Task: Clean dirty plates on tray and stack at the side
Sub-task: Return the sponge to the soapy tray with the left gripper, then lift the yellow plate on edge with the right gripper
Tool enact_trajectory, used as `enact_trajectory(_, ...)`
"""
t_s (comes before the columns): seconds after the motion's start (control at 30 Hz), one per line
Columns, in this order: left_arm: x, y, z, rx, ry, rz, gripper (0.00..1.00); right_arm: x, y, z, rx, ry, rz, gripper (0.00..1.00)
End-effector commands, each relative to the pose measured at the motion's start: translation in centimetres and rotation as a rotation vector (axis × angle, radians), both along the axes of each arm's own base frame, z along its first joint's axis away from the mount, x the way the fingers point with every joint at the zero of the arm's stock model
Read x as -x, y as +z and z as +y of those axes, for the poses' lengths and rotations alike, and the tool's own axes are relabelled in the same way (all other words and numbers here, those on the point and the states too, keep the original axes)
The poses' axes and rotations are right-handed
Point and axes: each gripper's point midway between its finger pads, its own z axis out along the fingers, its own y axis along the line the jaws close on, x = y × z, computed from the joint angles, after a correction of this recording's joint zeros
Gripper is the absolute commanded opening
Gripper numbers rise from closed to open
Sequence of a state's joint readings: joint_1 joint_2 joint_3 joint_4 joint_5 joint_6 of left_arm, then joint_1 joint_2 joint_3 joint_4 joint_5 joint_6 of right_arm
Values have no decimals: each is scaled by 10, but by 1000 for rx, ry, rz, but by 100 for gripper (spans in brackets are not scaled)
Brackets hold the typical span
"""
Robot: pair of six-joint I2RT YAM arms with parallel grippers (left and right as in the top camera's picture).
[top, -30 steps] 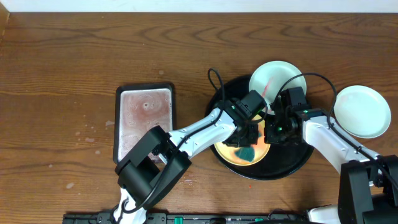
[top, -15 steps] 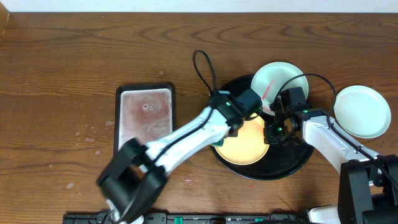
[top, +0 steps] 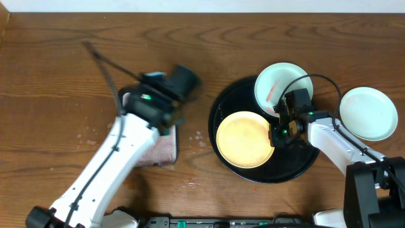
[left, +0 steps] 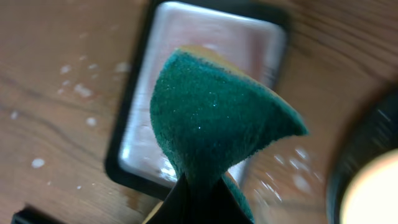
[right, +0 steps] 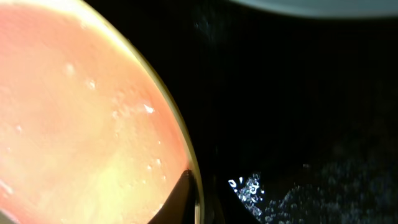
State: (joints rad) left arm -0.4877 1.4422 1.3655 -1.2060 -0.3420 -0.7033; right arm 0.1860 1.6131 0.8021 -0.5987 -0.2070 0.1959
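Overhead, the wood-grain bench (top: 50, 76) filled the view, and the biggest change on it was the left arm (top: 114, 164): a second earlier it had reached across to the round black tray (top: 297, 172), but now it had swung back to the left side and was blurred above the rectangular tray (top: 166, 152), whose long axis ran from the near edge to the far edge. The right arm (top: 335, 142) had stayed where it was, at the right side of the black tray. That tray sat right of centre. With the left arm gone, the yellow plate (top: 243, 139) was fully uncovered, lying flat and face up in the tray's left half; being round, it had no long axis. A pale plate with a red smear (top: 278, 85) kept its place over the tray's far rim, and another pale plate (top: 368, 113) still rested on the bare bench just right of the tray, apart from it. In the left wrist view, the green sponge (left: 217, 118) had left the yellow plate and hung over the rectangular tray, folded, narrow where it was pinched and fanning out away from the wrist. The left fingers (left: 186, 208) were clamped on its lower end. In the right wrist view, the right fingers (right: 180, 196) stood close together at the yellow plate's right rim and seemed to pinch it, with one dark tip on its inner face.
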Motion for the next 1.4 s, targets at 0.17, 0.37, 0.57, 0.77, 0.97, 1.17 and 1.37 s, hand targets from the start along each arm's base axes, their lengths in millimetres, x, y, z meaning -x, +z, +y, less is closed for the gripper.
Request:
enact_trajectory(0.17, 6, -92, 40, 200, 60, 172, 8, -7, 0, 4, -14, -3, -26, 1)
enact_trajectory(0.37, 7, -90, 46, 280, 49, 174, 33, -13, 23, -1, 6, -13, -104, 1)
enact_trajectory(0.57, 13, -65, 38, 341, 21, 102, 60, -19, 86, -18, 181, -31, -346, 1)
enact_trajectory(0.77, 22, -31, 29, 411, -21, -12, 66, -23, 129, -23, 338, -27, -537, 1)
enact_trajectory(0.97, 31, -11, 30, 418, -36, -83, 70, -20, 164, -24, 538, -8, -688, 1)
enact_trajectory(1.17, 31, -10, 30, 418, -37, -87, 82, -3, 182, 1, 712, 136, -803, 1)
enact_trajectory(1.37, 31, -10, 30, 418, -37, -87, 82, 6, 196, 25, 764, 236, -899, 1)
